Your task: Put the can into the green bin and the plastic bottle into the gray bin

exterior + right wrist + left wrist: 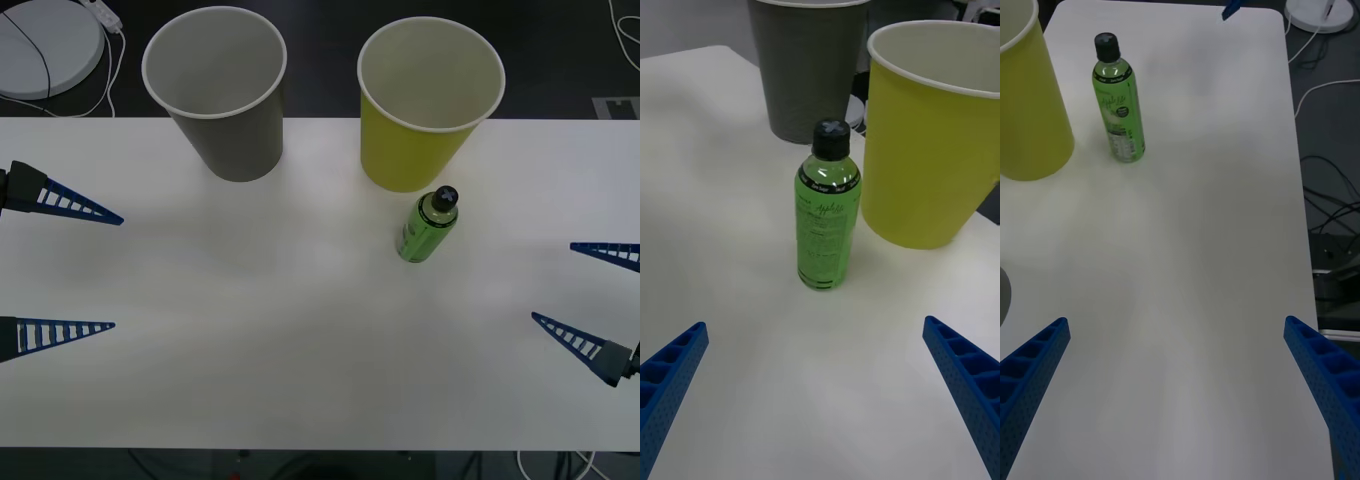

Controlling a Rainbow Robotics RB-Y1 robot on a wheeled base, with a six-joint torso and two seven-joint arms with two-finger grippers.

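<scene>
Plastic bottle (pixel 428 227): you see it upright on the white tabletop (pixel 300 330), black cap on, just in front of the green bin (pixel 428 110). Its label carries a script word and dark print too small to read.
Gray bin (pixel 222 95): upright, beside the green bin, at the tabletop's far edge.
Left gripper (pixel 113 270): wide open, holding nothing, at your left edge.
Right gripper (pixel 552 283): wide open, holding nothing, facing the bottle.
</scene>
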